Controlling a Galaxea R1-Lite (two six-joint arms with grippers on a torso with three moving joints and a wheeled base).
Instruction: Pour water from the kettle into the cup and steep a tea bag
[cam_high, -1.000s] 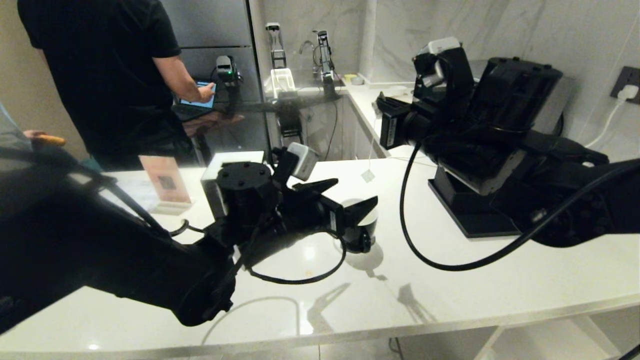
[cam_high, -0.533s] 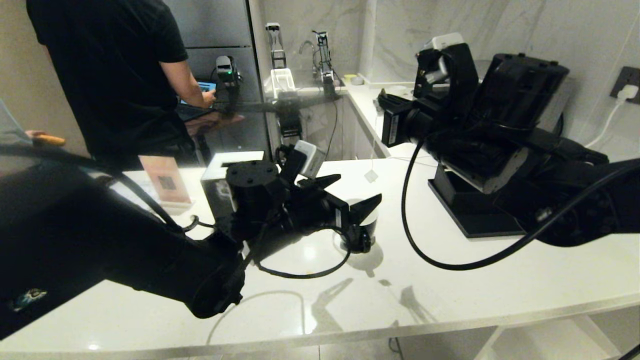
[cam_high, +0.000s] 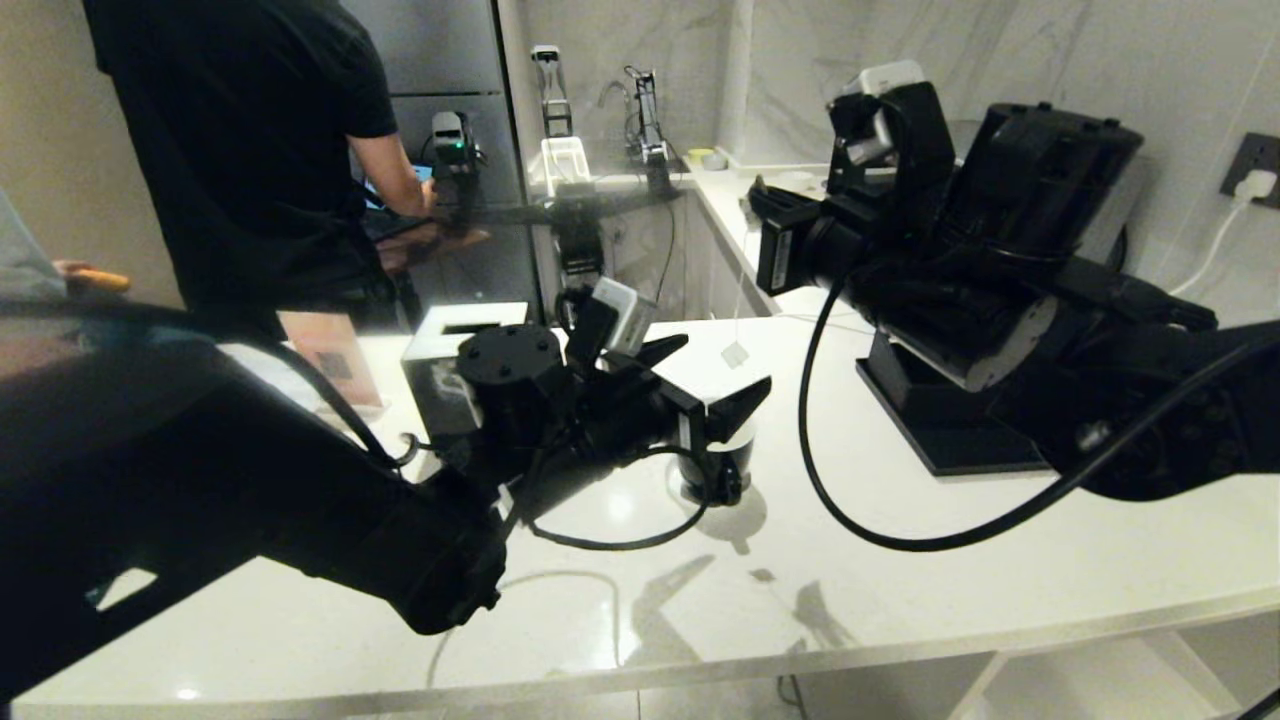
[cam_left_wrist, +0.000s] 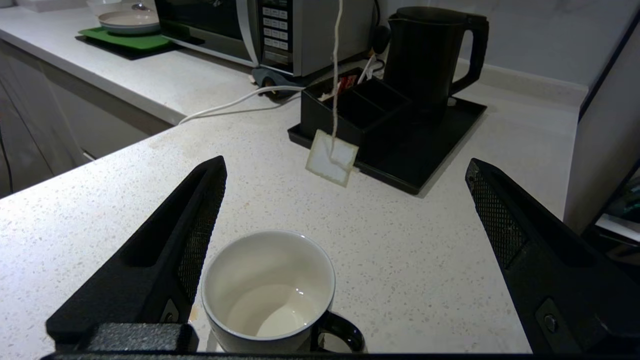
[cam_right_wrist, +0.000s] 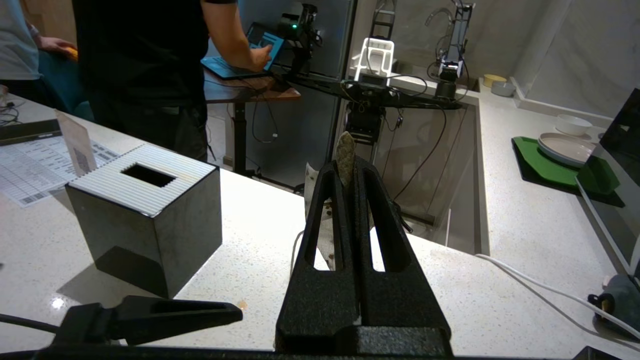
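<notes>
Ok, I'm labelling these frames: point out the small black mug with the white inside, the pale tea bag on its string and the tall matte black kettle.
black mug (cam_left_wrist: 270, 292): left wrist view, white inner wall.
pale tea bag (cam_left_wrist: 332, 158): left wrist view, middle of pouch.
matte black kettle (cam_left_wrist: 424, 55): left wrist view, body.

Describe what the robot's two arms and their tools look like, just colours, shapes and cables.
Both arms are bulky matte black, with rounded joint housings. A loose black cable loops under each wrist, and a small grey-white camera block sits on each wrist. The left tool has two long, black wedge-shaped fingers tapering to points, with fine mesh-textured inner pads. The right tool has the same black fingers, with slotted cut-outs.
</notes>
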